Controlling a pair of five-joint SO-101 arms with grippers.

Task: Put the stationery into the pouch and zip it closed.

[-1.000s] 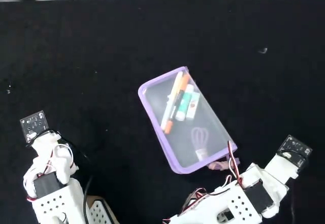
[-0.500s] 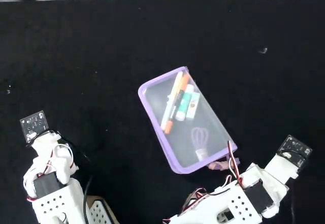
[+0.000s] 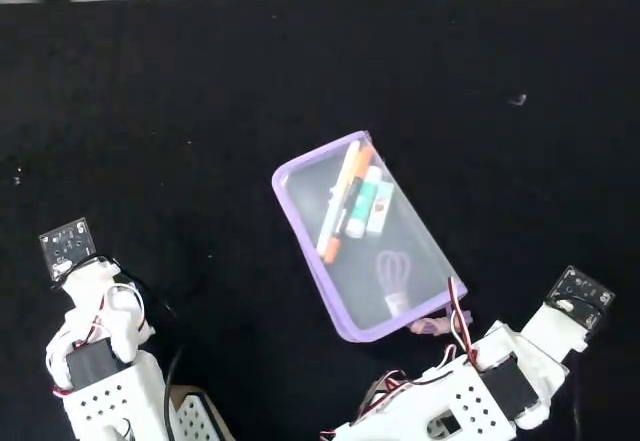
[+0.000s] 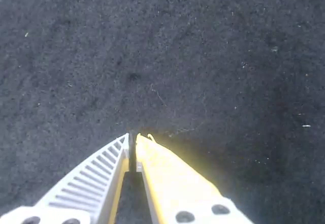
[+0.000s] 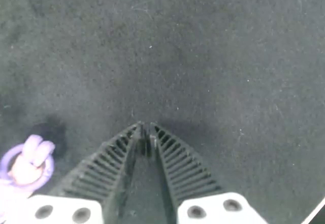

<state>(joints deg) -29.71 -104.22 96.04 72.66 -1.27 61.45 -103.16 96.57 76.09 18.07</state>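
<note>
A clear pouch with purple trim (image 3: 358, 244) lies tilted at the table's middle. Inside it are an orange pen (image 3: 337, 216), a white pen, a green-and-white glue stick (image 3: 362, 207) and a white eraser (image 3: 380, 208). Its purple zip pull (image 3: 432, 327) sticks out at the near corner and appears again (image 5: 28, 159) beside my right gripper. My right gripper (image 5: 144, 130) is shut over bare cloth, empty. My left gripper (image 4: 135, 137) is shut too, over bare cloth at the near left, holding nothing. Both arms (image 3: 95, 351) (image 3: 500, 376) sit folded at the near edge.
Black cloth (image 3: 160, 111) covers the whole table. A small speck (image 3: 516, 99) lies at the far right. The table's far edge runs along the top of the high view.
</note>
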